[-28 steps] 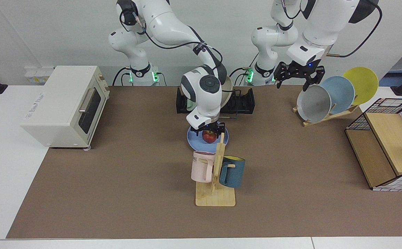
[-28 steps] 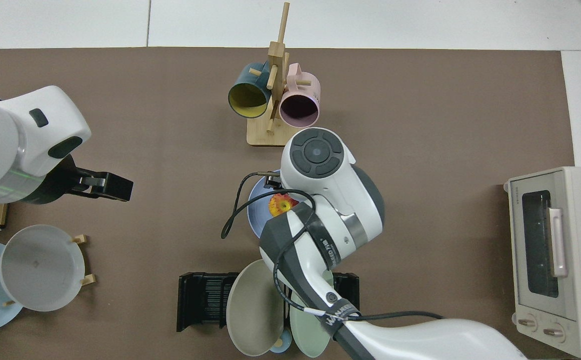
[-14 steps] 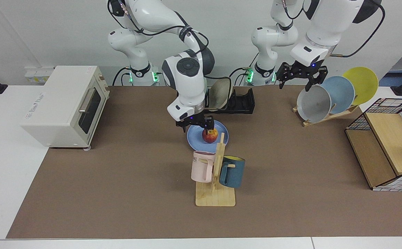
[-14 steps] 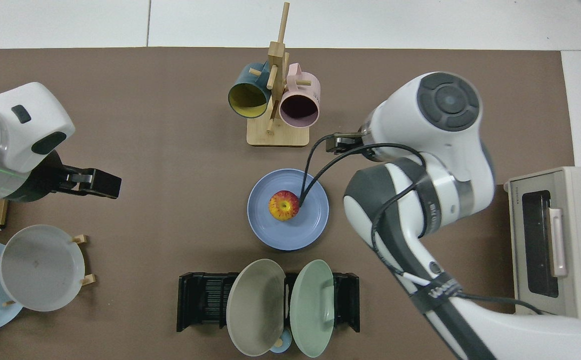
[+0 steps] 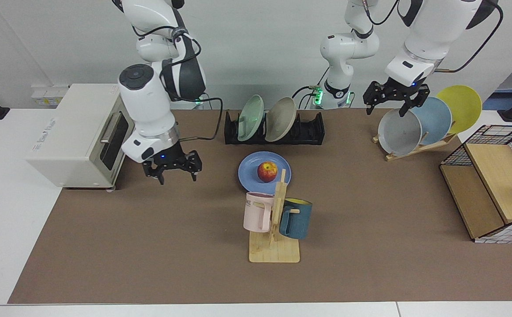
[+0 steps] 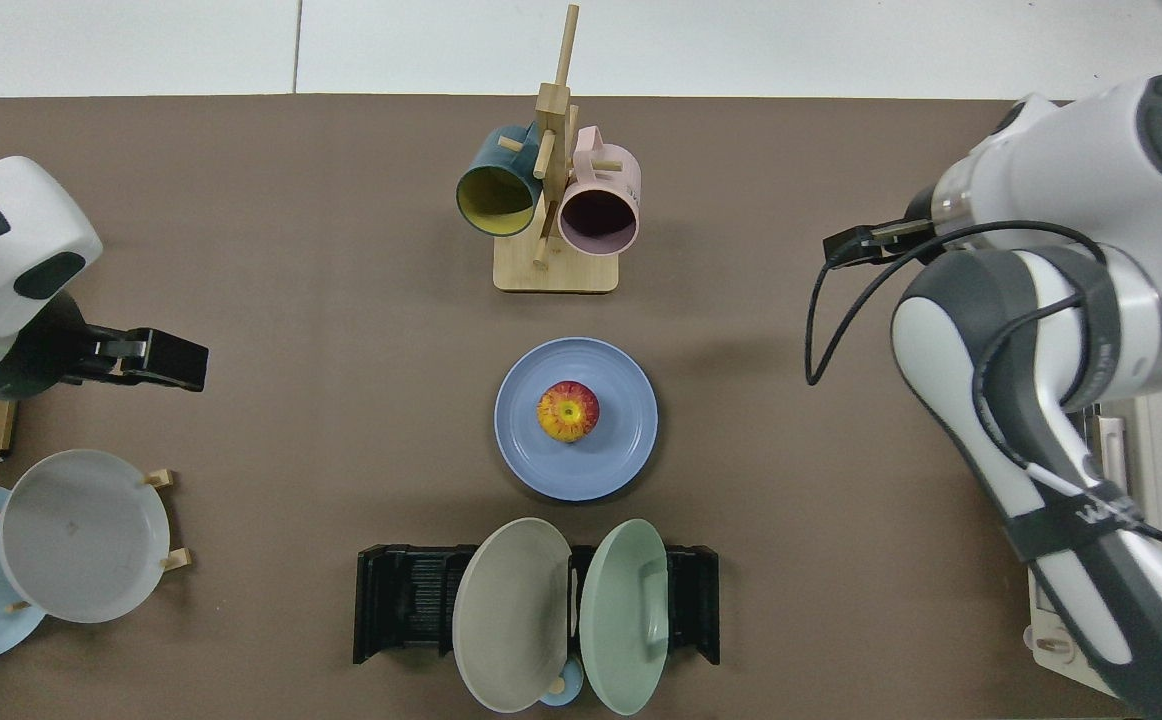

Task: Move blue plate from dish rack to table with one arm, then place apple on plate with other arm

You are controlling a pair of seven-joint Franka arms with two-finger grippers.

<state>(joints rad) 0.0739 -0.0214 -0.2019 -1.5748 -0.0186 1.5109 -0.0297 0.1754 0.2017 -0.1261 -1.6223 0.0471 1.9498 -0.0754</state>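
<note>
Where seemingly matte, the blue plate point(image 5: 249, 172) bears the apple point(image 5: 267, 171).

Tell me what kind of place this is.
Probably a robotics lab staged as a kitchen: two robot arms at a matted table, with a toaster oven, a dish rack and a mug tree.

Illumination is bright, even and diffuse in both views, apparently from overhead. Shadows are soft and short: a faint patch lies on the brown mat point(image 6: 341, 300) beside the blue plate point(image 6: 621, 440) in the top view. No glare on the white desk point(image 5: 0, 211). Focus is crisp throughout; no motion blur. Straight edges show no evident distortion.
</note>
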